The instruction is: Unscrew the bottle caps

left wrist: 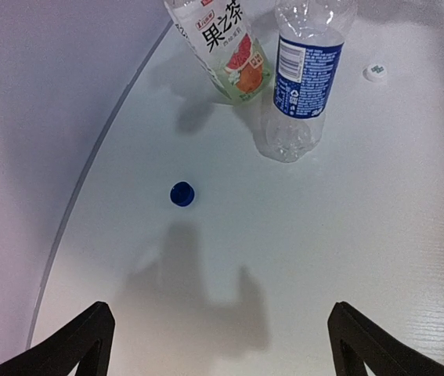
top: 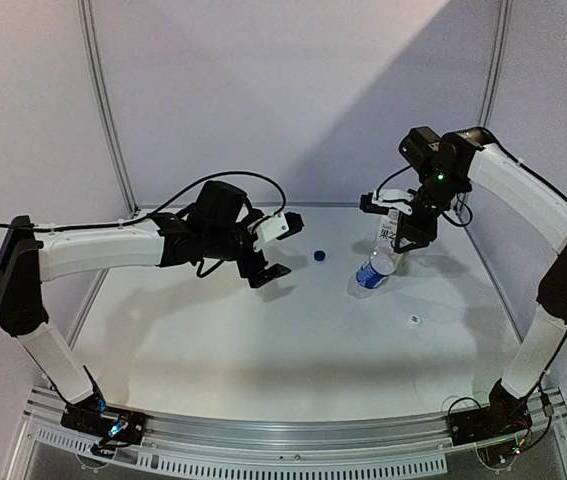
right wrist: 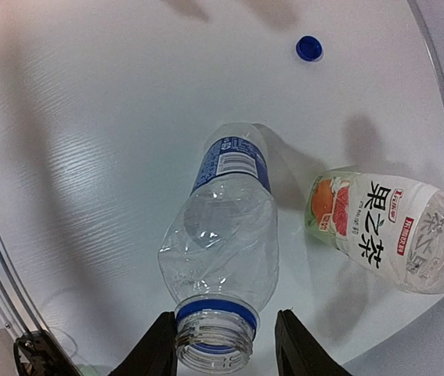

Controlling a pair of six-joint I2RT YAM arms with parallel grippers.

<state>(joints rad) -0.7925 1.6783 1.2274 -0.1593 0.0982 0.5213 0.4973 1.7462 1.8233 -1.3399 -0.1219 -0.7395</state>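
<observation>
Blue-label bottle (right wrist: 223, 235) neck between right fingers (right wrist: 157, 352) | blue cap (right wrist: 308, 48) well apart

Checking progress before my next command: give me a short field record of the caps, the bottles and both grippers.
blue round plastic cap: off, lying on the table
white round plastic cap: off, on the table
slim clear plastic bottle with blue label: neck open, leaning
wider clear plastic bottle with green-white-orange label: beside the slim one, neck out of view
left gripper: open, empty
right gripper: jaws parted around the slim bottle's neck, gap on one side
</observation>
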